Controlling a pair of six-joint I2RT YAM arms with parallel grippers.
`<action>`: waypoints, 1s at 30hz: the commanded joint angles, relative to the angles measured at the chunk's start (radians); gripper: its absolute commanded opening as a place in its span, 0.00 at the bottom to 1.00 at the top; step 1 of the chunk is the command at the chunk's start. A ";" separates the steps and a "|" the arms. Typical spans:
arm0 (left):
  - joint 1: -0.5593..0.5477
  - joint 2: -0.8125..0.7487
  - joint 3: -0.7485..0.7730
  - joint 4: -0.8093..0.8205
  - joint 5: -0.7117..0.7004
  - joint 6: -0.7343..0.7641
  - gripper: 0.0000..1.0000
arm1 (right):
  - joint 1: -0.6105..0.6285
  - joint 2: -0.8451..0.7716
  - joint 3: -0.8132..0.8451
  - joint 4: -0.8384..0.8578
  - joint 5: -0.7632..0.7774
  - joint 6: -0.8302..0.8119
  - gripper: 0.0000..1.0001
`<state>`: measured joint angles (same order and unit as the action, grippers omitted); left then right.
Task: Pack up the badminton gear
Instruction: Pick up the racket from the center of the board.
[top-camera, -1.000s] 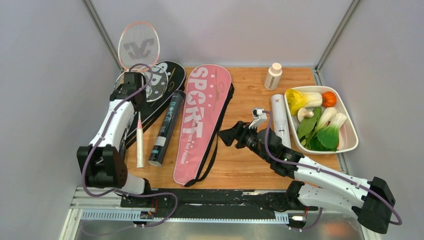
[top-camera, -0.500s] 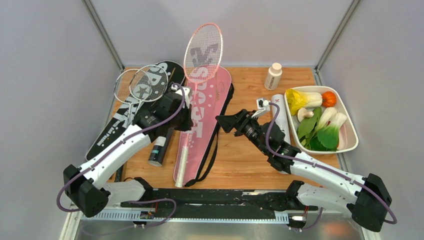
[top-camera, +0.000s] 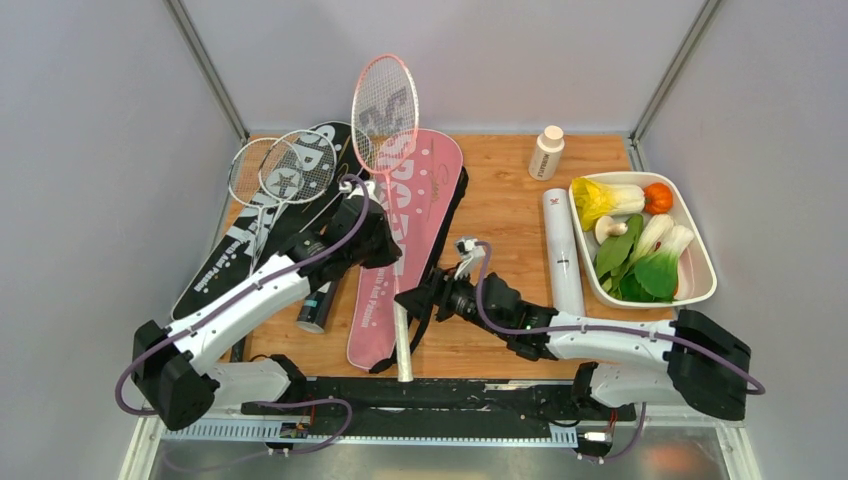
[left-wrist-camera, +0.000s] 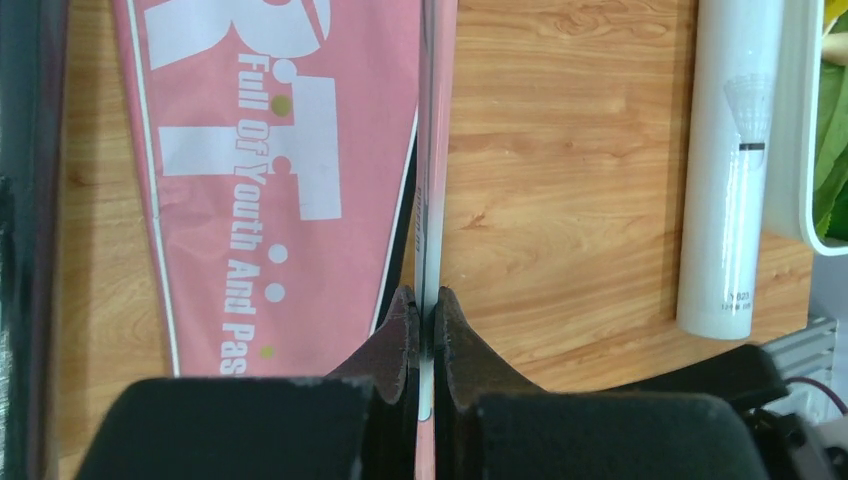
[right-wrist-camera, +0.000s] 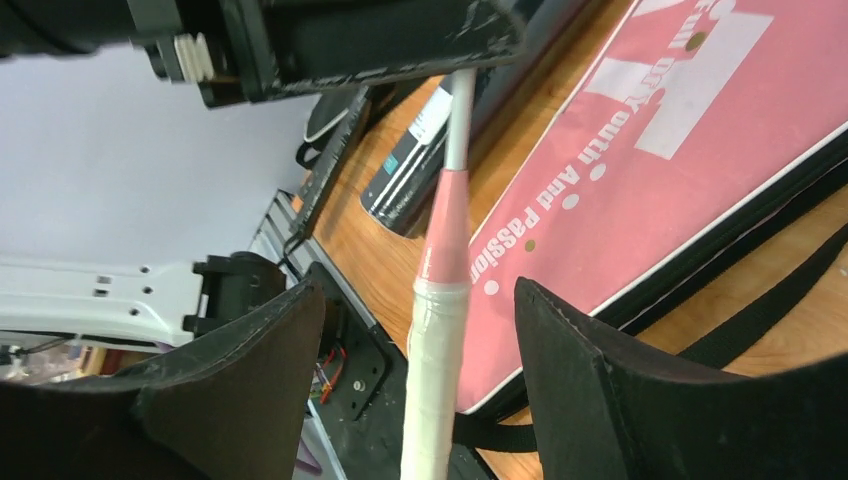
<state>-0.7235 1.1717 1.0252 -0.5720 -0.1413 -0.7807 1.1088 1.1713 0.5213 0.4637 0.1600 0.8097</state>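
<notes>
My left gripper (top-camera: 386, 246) is shut on the thin shaft of the pink racket (top-camera: 385, 100) and holds it tilted above the pink "SPORT" bag (top-camera: 425, 170). In the left wrist view the jaws (left-wrist-camera: 427, 300) pinch the shaft (left-wrist-camera: 432, 150) beside the pink bag (left-wrist-camera: 270, 150). My right gripper (top-camera: 415, 300) is open, its fingers on either side of the racket's white handle (right-wrist-camera: 435, 370), not touching it. Two white rackets (top-camera: 280, 175) lie on the black bag (top-camera: 225, 260). A black tube (top-camera: 318, 305) and a white tube (top-camera: 562, 255) lie on the table.
A small white bottle with a beige cap (top-camera: 546, 152) stands at the back. A white tray (top-camera: 700, 275) of toy vegetables sits at the right, next to the white tube. Grey walls close in the left, right and back.
My left arm has swung the pink racket from the far left to above the pink bag. My right gripper has moved left and nearer, and now straddles the handle.
</notes>
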 joint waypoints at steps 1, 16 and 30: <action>-0.032 0.069 0.091 0.031 -0.039 -0.083 0.00 | 0.044 0.076 0.093 -0.014 0.063 -0.056 0.72; -0.100 0.133 0.124 0.025 -0.090 -0.145 0.00 | 0.077 0.150 0.096 -0.114 0.128 -0.019 0.56; -0.109 0.071 0.274 -0.098 0.026 0.233 0.75 | 0.071 -0.176 -0.086 -0.144 0.150 0.102 0.00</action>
<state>-0.8253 1.3308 1.2411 -0.6197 -0.1577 -0.7269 1.1839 1.1404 0.4770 0.3035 0.2859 0.8581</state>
